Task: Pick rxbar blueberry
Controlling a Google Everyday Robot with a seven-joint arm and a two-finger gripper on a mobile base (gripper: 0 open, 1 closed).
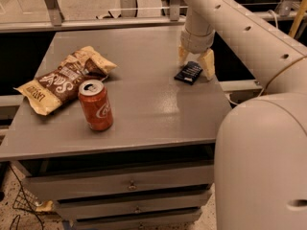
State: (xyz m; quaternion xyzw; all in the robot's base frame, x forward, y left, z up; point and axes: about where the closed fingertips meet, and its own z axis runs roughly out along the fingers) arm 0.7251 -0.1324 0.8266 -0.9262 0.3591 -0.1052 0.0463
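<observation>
The rxbar blueberry [189, 73] is a small flat dark navy bar with pale text. It lies flat on the grey table [144, 104] near the right edge. My gripper [195, 62] hangs from the cream arm right above it. It is open, with one tan finger [183, 54] at the bar's far left and the other finger [208, 64] at its right side. The bar rests on the table between the fingers.
A red soda can [96, 104] stands upright at the front left. A brown-and-tan chip bag [64, 78] lies behind it at the left. The arm's large cream body [261, 162] fills the right foreground. Drawers [129, 183] sit under the tabletop.
</observation>
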